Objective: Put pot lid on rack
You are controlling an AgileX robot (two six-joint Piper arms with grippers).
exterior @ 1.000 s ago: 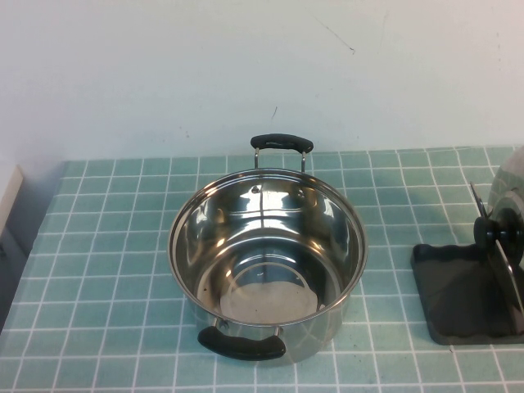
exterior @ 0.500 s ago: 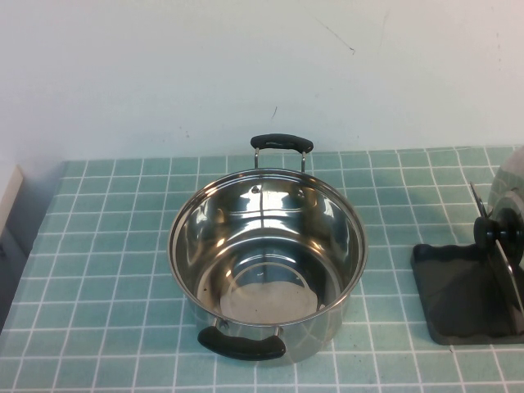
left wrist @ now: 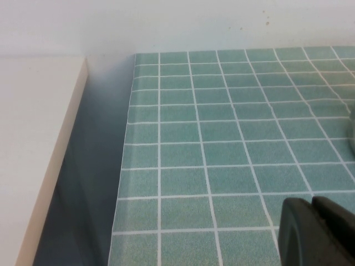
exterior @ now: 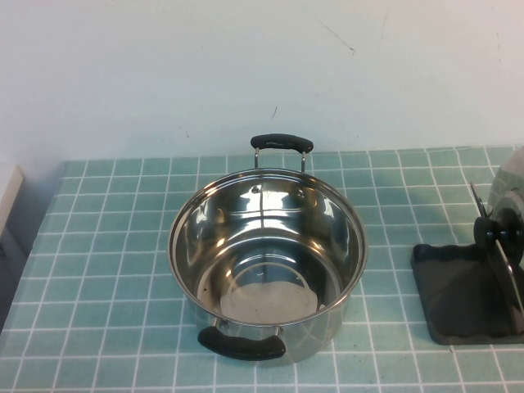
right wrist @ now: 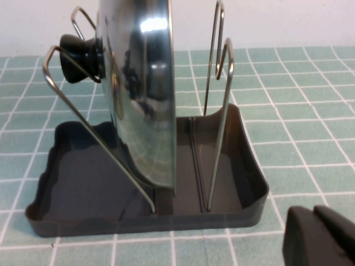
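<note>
Looking out from the right tool [right wrist: 319, 235], whose dark fingers sit together at the lower right of the right wrist frame and grip nothing, the pot lid [right wrist: 141, 94] stands on edge just ahead, seated between the wires of the rack [right wrist: 222, 183]. Its knob [right wrist: 77, 55] points sideways, so the lid's flat face lies along the line of approach. The left tool [left wrist: 319, 230], also pressed together, hovers over bare counter [left wrist: 222, 138], well apart. In the high view the pot [exterior: 266, 262] sits centre frame; the right arm is the nearer, and likely only needs to back away.
</note>
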